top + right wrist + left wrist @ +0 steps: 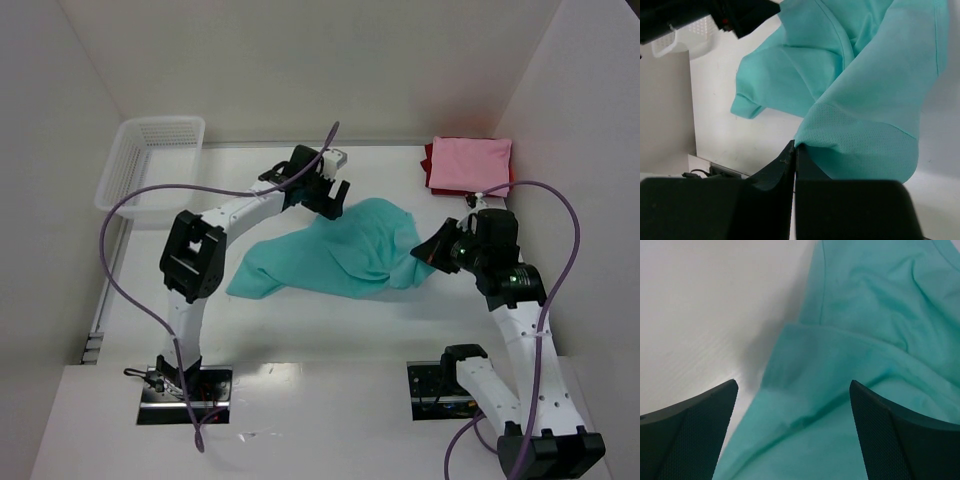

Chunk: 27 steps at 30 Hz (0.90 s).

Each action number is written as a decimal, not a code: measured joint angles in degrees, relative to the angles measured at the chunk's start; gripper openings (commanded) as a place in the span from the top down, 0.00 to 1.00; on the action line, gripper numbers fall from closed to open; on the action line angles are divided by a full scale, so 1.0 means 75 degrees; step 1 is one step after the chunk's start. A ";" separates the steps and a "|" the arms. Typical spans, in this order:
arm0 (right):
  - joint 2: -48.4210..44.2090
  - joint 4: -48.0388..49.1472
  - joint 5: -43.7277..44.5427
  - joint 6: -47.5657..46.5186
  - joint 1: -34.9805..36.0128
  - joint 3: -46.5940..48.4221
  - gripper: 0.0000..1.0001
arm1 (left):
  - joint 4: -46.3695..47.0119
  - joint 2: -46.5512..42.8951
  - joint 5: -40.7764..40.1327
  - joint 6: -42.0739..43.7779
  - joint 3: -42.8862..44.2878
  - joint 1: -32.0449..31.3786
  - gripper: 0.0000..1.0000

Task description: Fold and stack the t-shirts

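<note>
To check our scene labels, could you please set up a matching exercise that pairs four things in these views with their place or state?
Things:
1. pink t-shirt
2. white mesh basket
3. left hand
4. right hand

Places or states:
A. open, over the teal t-shirt
B. at the far left
C. shut on the teal t-shirt's edge
D. folded, lying on the red t-shirt at the far right

Pairs: 1-D, 2-B, 3-A, 4-C
</note>
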 measured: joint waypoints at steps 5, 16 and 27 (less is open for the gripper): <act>-0.0037 0.0000 0.0067 0.0082 0.0000 -0.0018 0.99 | 0.0138 0.0744 0.0083 0.0044 0.0585 0.0014 0.00; 0.0010 0.0003 0.0151 0.0143 0.0000 -0.0021 0.99 | -0.0031 0.1665 0.0602 0.0137 0.1067 0.0009 0.11; 0.0161 0.0057 0.0176 0.0161 0.0000 -0.0141 0.99 | -0.0038 0.1665 0.0895 -0.0052 0.1130 -0.0010 0.94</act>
